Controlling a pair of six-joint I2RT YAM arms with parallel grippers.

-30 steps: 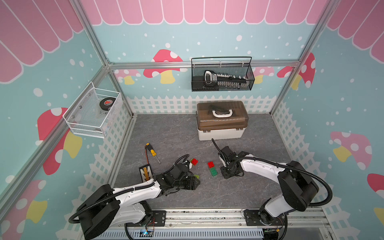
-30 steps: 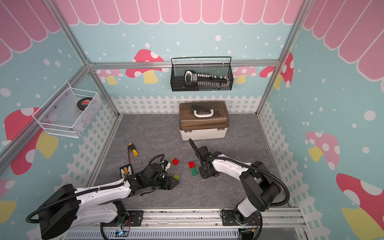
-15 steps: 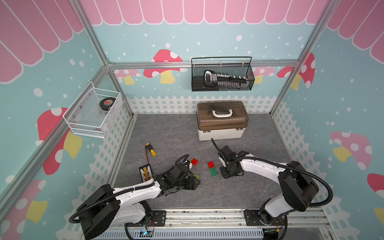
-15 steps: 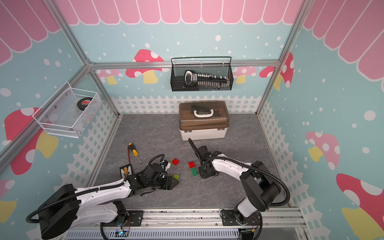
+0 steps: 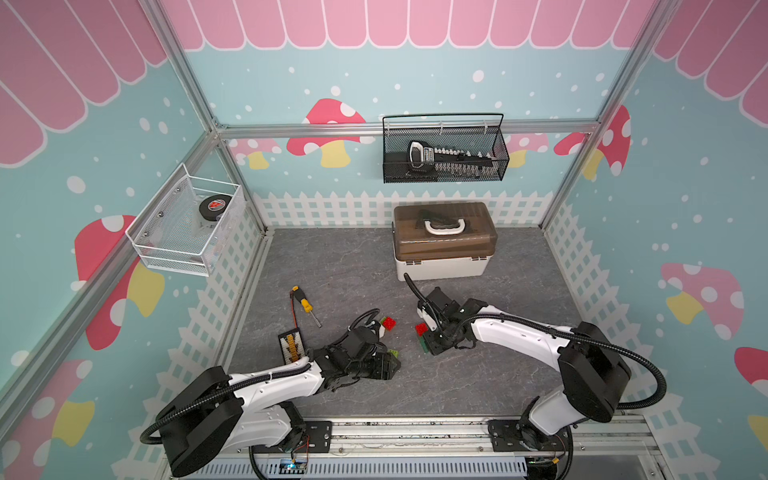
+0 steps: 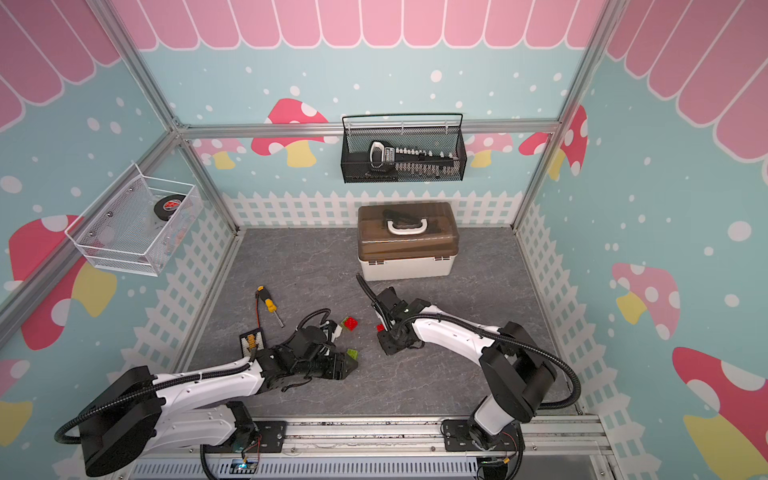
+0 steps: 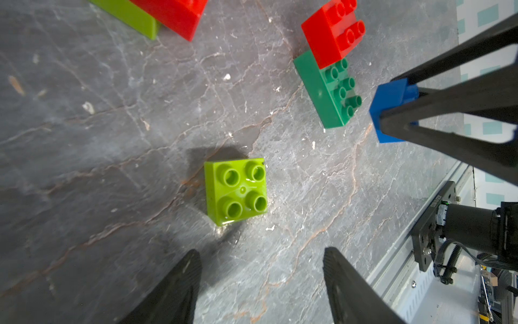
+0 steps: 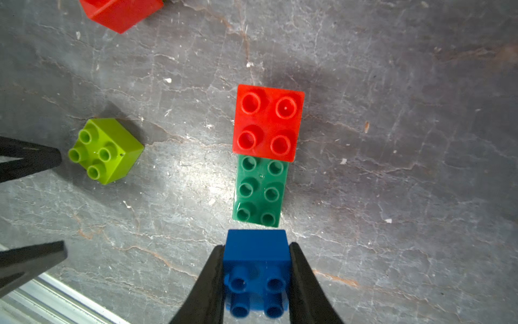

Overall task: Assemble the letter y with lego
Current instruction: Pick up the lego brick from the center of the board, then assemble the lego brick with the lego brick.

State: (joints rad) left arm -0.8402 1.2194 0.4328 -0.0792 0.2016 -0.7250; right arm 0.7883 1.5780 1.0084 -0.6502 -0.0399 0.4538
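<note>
Grey marbled table (image 5: 478,386), front half, midway between its side edges: the right gripper (image 8: 256,246) was clenched on the blue brick (image 8: 256,269), held just beside the bare end of the dark green brick (image 8: 259,192); a red brick (image 8: 267,122) sat on the other end. The left gripper (image 7: 260,252) stood released — fingers (image 7: 179,280) apart — with a lime brick (image 7: 236,190) loose ahead of it. A second red brick (image 7: 173,14) touched a second lime brick (image 7: 126,14). Toward the left edge lay a screwdriver (image 5: 306,306); near the back edge, a toolbox (image 5: 457,249).

lime brick (image 7: 236,190): glossy smooth plastic | floor (image 7: 112,126): matt, veined | black basket (image 5: 444,153): metal mesh
</note>
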